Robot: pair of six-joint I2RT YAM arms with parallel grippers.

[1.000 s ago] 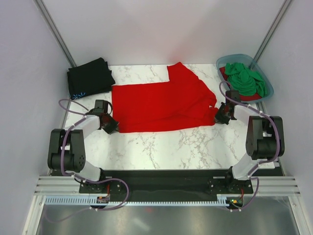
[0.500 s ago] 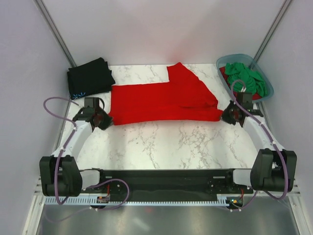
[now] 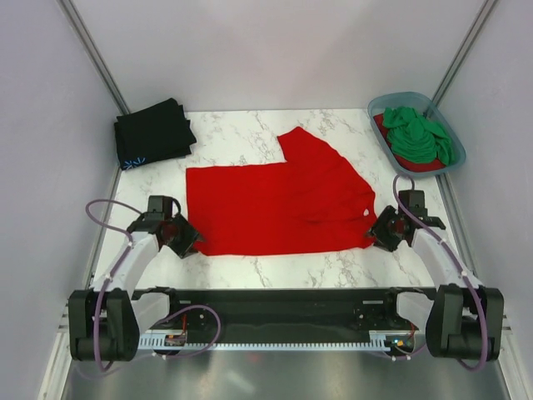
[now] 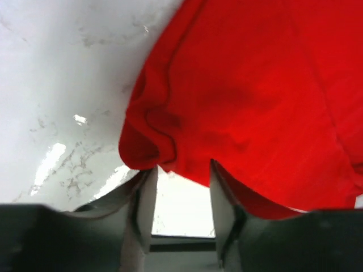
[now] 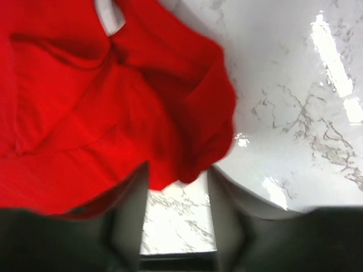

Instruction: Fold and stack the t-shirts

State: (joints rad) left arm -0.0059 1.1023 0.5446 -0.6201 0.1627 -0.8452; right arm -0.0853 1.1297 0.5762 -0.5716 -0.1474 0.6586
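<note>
A bright red t-shirt (image 3: 279, 200) lies spread flat across the middle of the marble table, one sleeve pointing to the back. My left gripper (image 3: 185, 242) is at its near left corner, open, and the rumpled cloth corner (image 4: 147, 141) lies just past the fingertips (image 4: 144, 195). My right gripper (image 3: 379, 233) stands open at the near right corner, where the red hem (image 5: 193, 147) bunches in front of its jaws. A folded black t-shirt (image 3: 154, 133) with a light-blue mark rests at the back left. A green t-shirt (image 3: 416, 137) lies over another red one (image 3: 426, 166).
The blue-grey plastic tub (image 3: 376, 107) holding the green and red shirts stands at the back right corner. Pale walls and slanted metal posts (image 3: 92, 50) close in the table. The black base rail (image 3: 283, 300) runs along the near edge.
Both arms drew the red shirt's edge back toward the near side of the table. Both grippers, shut on its corners before, have opened and let the cloth go.
</note>
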